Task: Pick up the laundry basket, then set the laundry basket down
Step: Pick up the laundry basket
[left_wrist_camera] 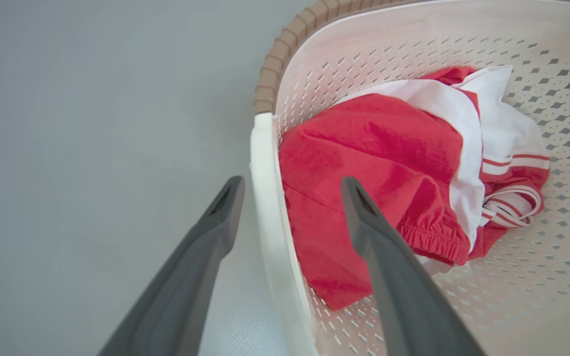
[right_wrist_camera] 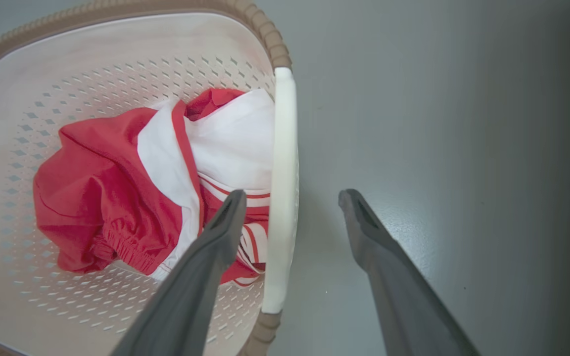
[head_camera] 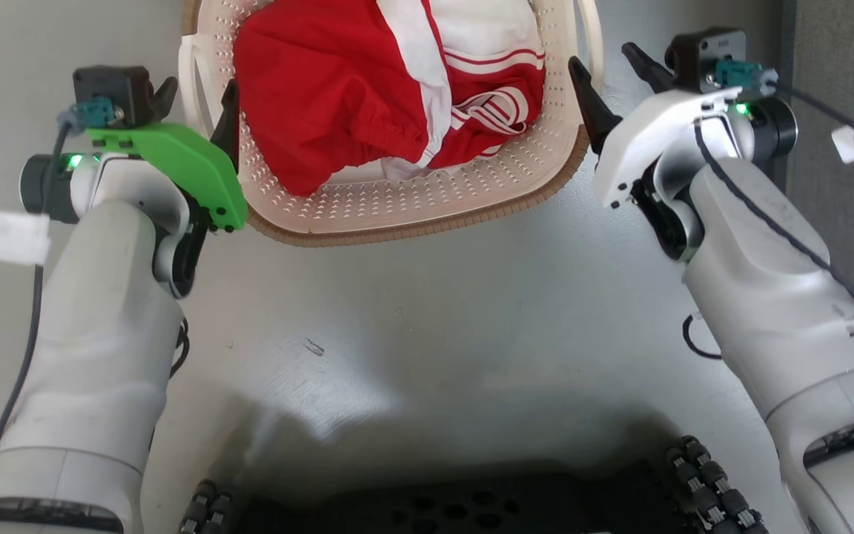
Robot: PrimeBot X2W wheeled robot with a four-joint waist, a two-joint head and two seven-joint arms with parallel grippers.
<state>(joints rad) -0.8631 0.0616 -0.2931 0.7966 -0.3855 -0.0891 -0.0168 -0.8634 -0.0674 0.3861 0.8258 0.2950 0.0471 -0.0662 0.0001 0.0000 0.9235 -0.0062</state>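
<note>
grey floor (head_camera: 427, 311) underneath, smooth, faintly scuffed. left gripper (head_camera: 197, 104) spread open, astride the white left handle (left_wrist_camera: 265, 198): one finger inside above the clothes (head_camera: 323, 89), the other outside above the floor, nothing pinched yet. right gripper (head_camera: 603, 63) open too, astride the right handle (right_wrist_camera: 282, 173), with a gap showing on both sides. between them, the laundry basket (head_camera: 397, 208), apparently resting on the floor ahead of the dark base (head_camera: 471, 512), with red and white clothes heaped inside.

looks like the reach-in step of the pick-up, grasp not yet made. probably calls next for closing both pairs of fingers on the handles together, then raising evenly so the load stays level.

brown rim (left_wrist_camera: 270, 74) close beside the inner fingers, so little slack for drifting sideways. open floor outward of each arm; darker strip (head_camera: 842, 59) along the far right, near the right arm's cable. base well back from the closest rim, so spare room seems to lie mostly between them.
</note>
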